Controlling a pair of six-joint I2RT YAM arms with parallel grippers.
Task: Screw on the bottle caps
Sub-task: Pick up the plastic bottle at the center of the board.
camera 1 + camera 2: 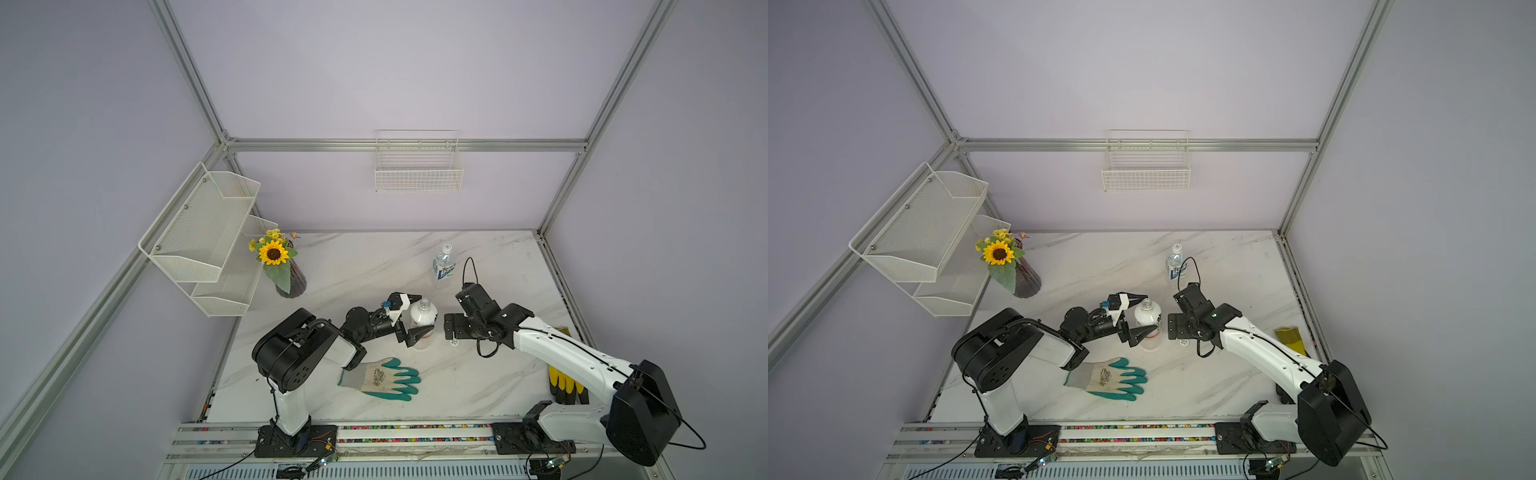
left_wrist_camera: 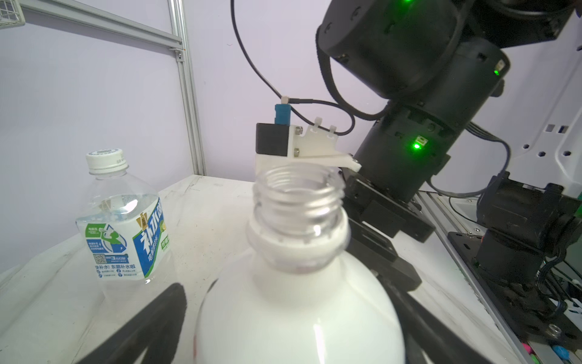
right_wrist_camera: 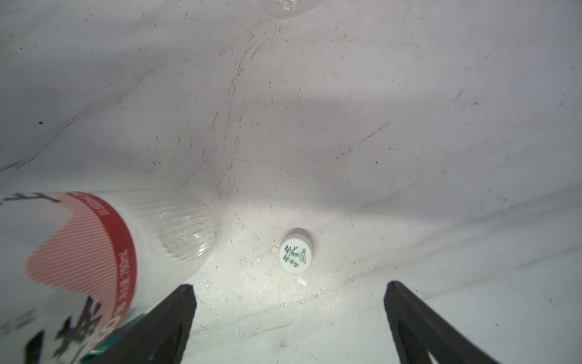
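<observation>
The white-wrapped bottle (image 1: pixel 423 318) (image 1: pixel 1147 318) stands mid-table with its threaded neck (image 2: pixel 297 189) bare. My left gripper (image 1: pixel 426 313) (image 2: pixel 291 299) is open, one finger on each side of this bottle; a thin gap shows beside one finger (image 2: pixel 173 302). One small white cap (image 1: pixel 454 342) (image 3: pixel 296 255) with green print lies on the table just right of that bottle (image 3: pixel 63 268). Above this cap, my right gripper (image 1: pixel 451 332) (image 3: pixel 289 315) points down, open and holding nothing. The clear bottle (image 1: pixel 444 266) (image 2: pixel 122 217) with the blue-and-white label stands farther back with a white cap (image 2: pixel 105 157) on its neck.
A dark vase with a sunflower (image 1: pixel 291 278) stands at the back left below white mesh shelves (image 1: pixel 208 232). A green glove (image 1: pixel 386 378) lies near the front. A yellow-and-black glove (image 1: pixel 567 386) lies partly under my right arm. A wire basket (image 1: pixel 417 170) hangs on the back wall.
</observation>
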